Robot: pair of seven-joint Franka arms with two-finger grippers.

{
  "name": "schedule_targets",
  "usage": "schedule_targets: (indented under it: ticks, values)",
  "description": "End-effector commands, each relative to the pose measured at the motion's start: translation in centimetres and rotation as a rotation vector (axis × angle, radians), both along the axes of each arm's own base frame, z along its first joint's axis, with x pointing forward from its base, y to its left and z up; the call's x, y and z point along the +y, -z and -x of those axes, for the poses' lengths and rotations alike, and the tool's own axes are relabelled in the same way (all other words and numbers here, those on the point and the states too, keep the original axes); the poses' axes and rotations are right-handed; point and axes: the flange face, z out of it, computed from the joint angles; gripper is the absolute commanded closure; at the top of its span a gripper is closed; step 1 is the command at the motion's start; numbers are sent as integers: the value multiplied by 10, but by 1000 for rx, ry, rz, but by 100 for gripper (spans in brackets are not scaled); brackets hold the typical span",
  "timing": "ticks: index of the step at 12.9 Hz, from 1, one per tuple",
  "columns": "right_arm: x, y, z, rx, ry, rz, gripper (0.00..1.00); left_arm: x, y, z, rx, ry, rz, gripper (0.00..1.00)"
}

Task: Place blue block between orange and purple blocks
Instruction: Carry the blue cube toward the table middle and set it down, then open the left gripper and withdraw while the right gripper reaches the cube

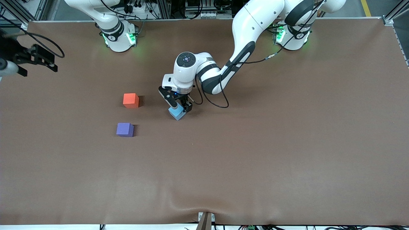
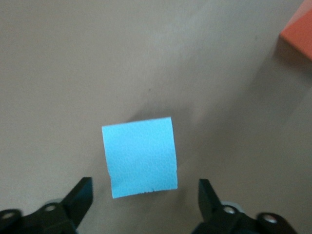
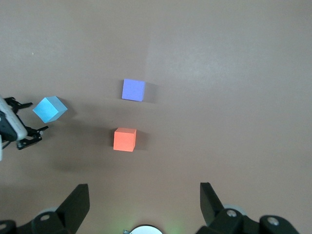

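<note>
Blue block: not yet placed.
Left end effector [image 1: 179, 108] over blue block [image 1: 176, 113], fingers apart, block on desk [image 1: 287, 143] toward the left arm's end from orange block [image 1: 131, 100] and purple block [image 1: 125, 129]; gap between them unfilled. Right end effector [image 3: 144, 204] waits, fingers apart.

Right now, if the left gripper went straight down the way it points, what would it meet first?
The blue block. The left gripper points down at the table with open fingers, and the block lies between and just ahead of them. How much height separates them is unclear.
</note>
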Motion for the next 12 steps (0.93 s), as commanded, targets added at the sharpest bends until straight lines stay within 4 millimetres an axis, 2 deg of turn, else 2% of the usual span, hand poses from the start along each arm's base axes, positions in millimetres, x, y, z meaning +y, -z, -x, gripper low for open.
schedule_targets:
  ticks: [1,2,3,4,5,6,7,9,12]
  values:
    - [4,6,-5,9,-11,14,0,10,-63,-14,-11,-53,36,0]
    - [4,10,-7,15,-12,14,0,26,-91,-26,-4,-77,-6,0]
    - [13,26,-15,47,-24,18,0,54,-123,-49,6,-123,-43,0]
    - [22,33,-19,54,-41,21,0,83,-154,-71,8,-173,-58,0]
    - [28,40,-22,63,-52,21,0,115,-184,-86,20,-222,-91,0]
    - [39,53,-29,81,-61,11,0,146,-206,-95,46,-271,-149,0]
    - [56,60,-31,86,-77,13,0,179,-227,-105,74,-345,-199,0]
    - [88,80,-36,95,33,18,0,263,-266,-140,98,-503,-239,0]
    - [169,115,-31,148,276,40,0,386,-324,-171,111,-692,-252,0]
